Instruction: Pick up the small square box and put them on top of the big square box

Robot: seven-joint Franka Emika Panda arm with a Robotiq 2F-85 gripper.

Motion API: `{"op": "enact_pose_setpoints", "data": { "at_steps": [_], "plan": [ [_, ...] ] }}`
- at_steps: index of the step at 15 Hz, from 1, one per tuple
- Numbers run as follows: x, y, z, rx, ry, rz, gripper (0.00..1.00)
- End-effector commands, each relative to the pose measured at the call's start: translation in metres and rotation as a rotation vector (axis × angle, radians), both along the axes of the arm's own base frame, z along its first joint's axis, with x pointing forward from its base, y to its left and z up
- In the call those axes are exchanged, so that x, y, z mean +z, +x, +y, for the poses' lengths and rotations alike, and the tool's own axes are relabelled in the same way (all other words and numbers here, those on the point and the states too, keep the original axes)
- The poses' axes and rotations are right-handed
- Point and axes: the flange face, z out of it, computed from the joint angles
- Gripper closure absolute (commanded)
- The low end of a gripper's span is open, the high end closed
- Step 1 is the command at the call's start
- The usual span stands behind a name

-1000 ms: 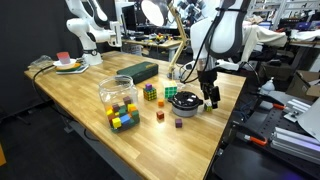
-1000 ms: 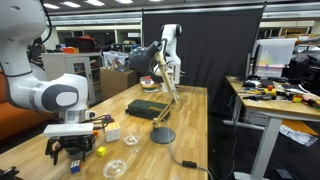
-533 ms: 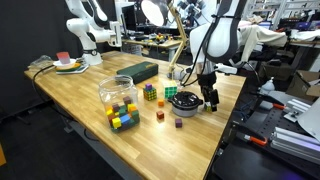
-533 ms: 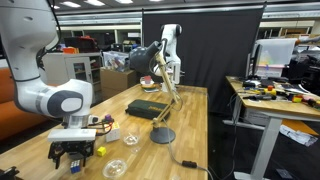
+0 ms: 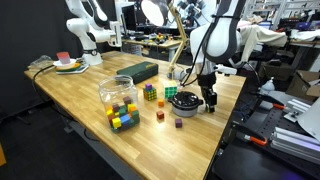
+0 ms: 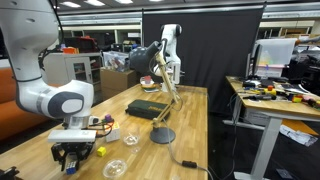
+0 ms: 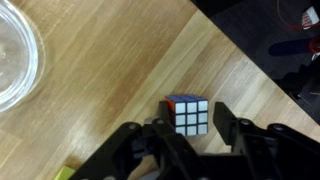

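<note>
The small square box [image 7: 188, 116] is a Rubik's-type cube with white, blue and orange faces, resting on the wooden table. My gripper [image 7: 194, 112] straddles it: the left finger is at the cube's side and a thin strip of wood shows before the right finger, so the jaws are still open. In both exterior views the gripper [image 5: 210, 101] [image 6: 73, 158] is low over the table and in the first it largely hides this cube. The big square box [image 5: 140, 71] [image 6: 146, 108], flat and dark green, lies farther along the table.
A clear bowl [image 7: 15, 60] [image 5: 186, 100] sits beside the gripper. Two more puzzle cubes [image 5: 150, 92] [image 5: 169, 92], small loose cubes [image 5: 159, 116] and a clear jar of coloured cubes [image 5: 119, 100] stand nearby. A lamp base [image 6: 162, 135] is close. The table edge [image 5: 232, 110] runs close by.
The gripper has dropped slightly toward the table and its jaws have narrowed around the cube. Nothing else has moved.
</note>
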Motion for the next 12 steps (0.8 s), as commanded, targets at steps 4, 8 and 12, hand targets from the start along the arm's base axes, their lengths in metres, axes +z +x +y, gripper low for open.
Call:
{"op": "enact_pose_setpoints", "data": {
  "at_steps": [4, 8, 12],
  "plan": [
    [0.010, 0.002, -0.011, -0.031, 0.018, -0.037, 0.92],
    [0.058, 0.009, -0.018, -0.089, -0.045, -0.180, 0.92],
    [0.119, 0.023, -0.002, -0.112, -0.090, -0.337, 0.92]
  ]
}}
